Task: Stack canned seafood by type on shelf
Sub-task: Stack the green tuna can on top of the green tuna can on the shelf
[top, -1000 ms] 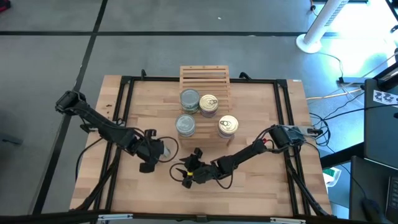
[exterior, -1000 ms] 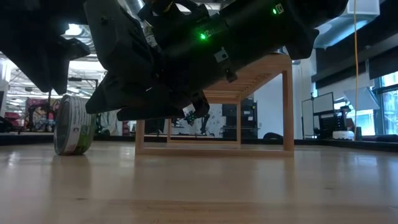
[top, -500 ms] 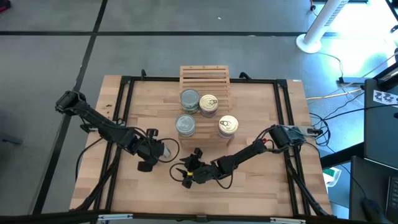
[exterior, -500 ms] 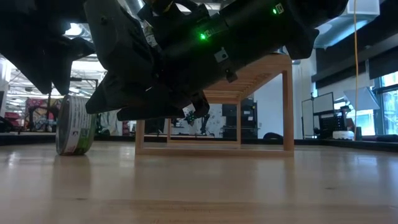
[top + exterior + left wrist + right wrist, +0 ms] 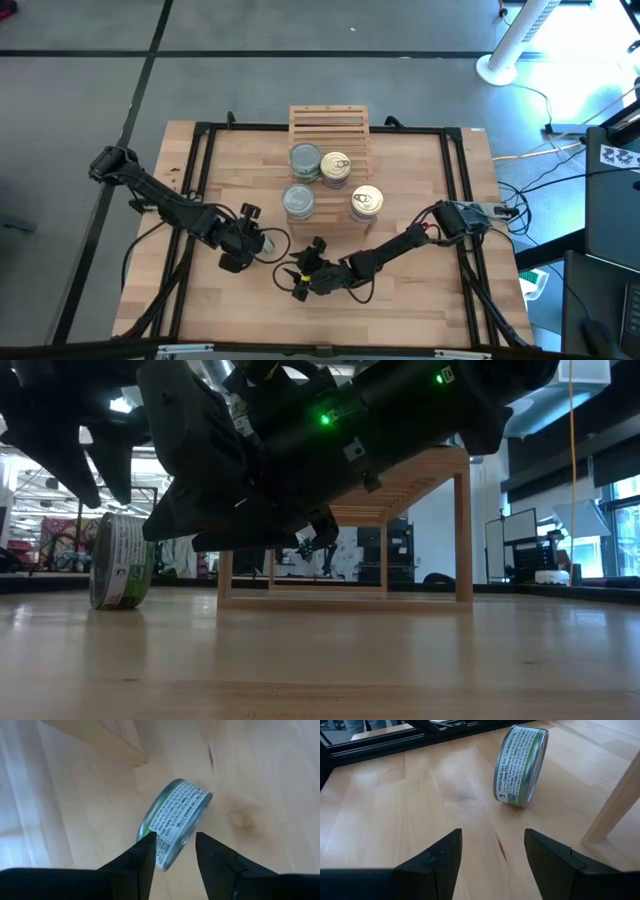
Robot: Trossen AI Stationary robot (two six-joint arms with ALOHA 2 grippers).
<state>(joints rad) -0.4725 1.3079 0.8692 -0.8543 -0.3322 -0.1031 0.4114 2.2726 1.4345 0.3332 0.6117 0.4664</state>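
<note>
While on its rim, tin (image 5: 520, 765) axis level, left gripper (image 5: 174, 851) jaws apart above.

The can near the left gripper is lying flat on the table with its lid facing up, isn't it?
Not flat: the can is standing on its edge on the table, its label band facing up, just ahead of the open left gripper. The right wrist view shows it best.

bare table (image 5: 420, 300) beside upended can (image 5: 520, 765), shelf (image 5: 329, 125) behind
</note>
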